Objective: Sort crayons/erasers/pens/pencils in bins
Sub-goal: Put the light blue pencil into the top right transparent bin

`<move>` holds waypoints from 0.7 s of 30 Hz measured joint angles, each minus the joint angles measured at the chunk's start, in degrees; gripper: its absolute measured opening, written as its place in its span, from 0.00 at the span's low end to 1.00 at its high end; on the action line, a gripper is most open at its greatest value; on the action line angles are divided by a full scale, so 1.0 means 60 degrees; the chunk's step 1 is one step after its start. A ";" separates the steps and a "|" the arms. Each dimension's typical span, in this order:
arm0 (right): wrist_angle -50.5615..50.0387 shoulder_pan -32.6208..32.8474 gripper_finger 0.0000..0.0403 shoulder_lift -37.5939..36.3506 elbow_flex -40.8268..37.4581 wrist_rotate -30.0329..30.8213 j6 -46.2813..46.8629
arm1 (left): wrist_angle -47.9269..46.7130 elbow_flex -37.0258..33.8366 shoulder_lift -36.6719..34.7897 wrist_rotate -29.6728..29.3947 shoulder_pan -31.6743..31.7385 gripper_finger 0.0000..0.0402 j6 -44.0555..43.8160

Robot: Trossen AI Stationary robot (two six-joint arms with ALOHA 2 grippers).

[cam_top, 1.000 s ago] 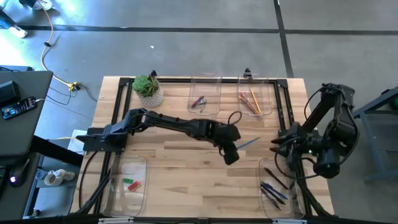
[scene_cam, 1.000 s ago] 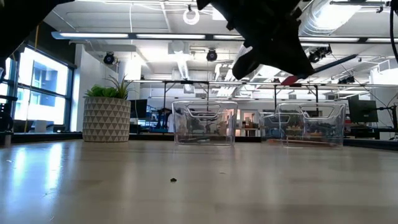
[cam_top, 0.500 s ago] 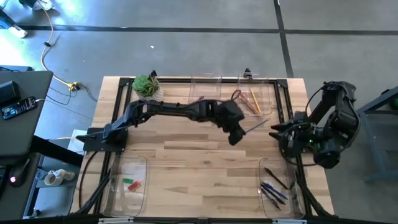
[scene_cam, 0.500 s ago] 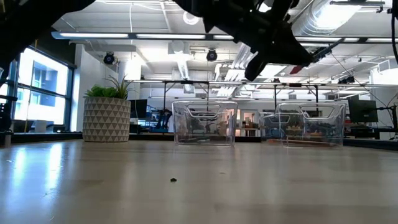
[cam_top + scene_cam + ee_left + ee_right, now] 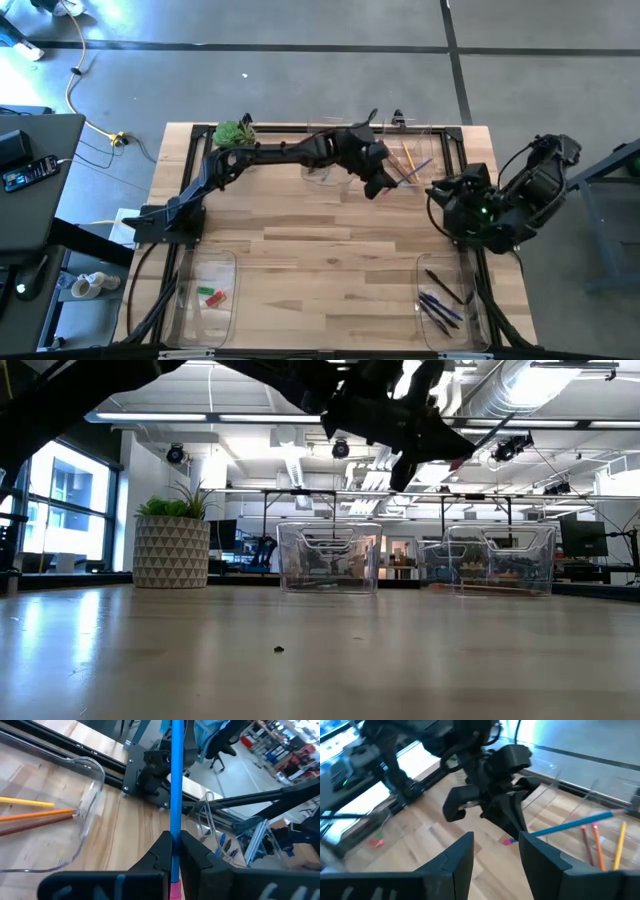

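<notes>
My left gripper (image 5: pixel 385 182) hangs above the table's far right part, shut on a long slim blue stick (image 5: pixel 418 168) with a pink end (image 5: pixel 509 841). The stick's free end reaches over the far right bin (image 5: pixel 434 150), which holds orange and yellow pencils (image 5: pixel 35 810). My right gripper (image 5: pixel 497 860) is open with nothing between its fingers. It hovers near the table's right edge (image 5: pixel 440 195), facing the left gripper. Dark and blue pens (image 5: pixel 440 300) lie in the near right bin (image 5: pixel 425 270). My left gripper (image 5: pixel 173 837) pinches the blue stick between its two fingers, close to the pink end (image 5: pixel 173 890). The long blue part (image 5: pixel 174 827) runs straight out past the fingertips. The fingers slant down toward the table's right edge and a little toward the near side. The stick is lifted clear, almost level.
The far left bin (image 5: pixel 330 135) is partly hidden under the left arm. Small erasers (image 5: pixel 210 295) lie in the near left bin (image 5: pixel 205 265). A potted plant (image 5: pixel 238 140) stands at the far left. The middle of the wooden table is bare.
My left gripper has swung from the table's middle toward the far edge and a little right, carrying the blue stick, whose free end now hangs over the far right bin. The wrist has turned on the way. My right gripper has drifted toward the far edge, staying open.
</notes>
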 joint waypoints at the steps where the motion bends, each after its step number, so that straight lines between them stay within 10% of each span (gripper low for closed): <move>1: 0.0000 -0.0178 0.37 0.0000 0.0000 0.0000 0.0081 | 0.0027 0.0000 0.0000 0.0126 0.0085 0.00 -0.0002; 21: 0.0004 -0.4172 0.52 0.0015 0.0000 -0.0333 0.1942 | 0.1828 0.0000 0.0000 0.1366 0.0830 0.00 -0.0193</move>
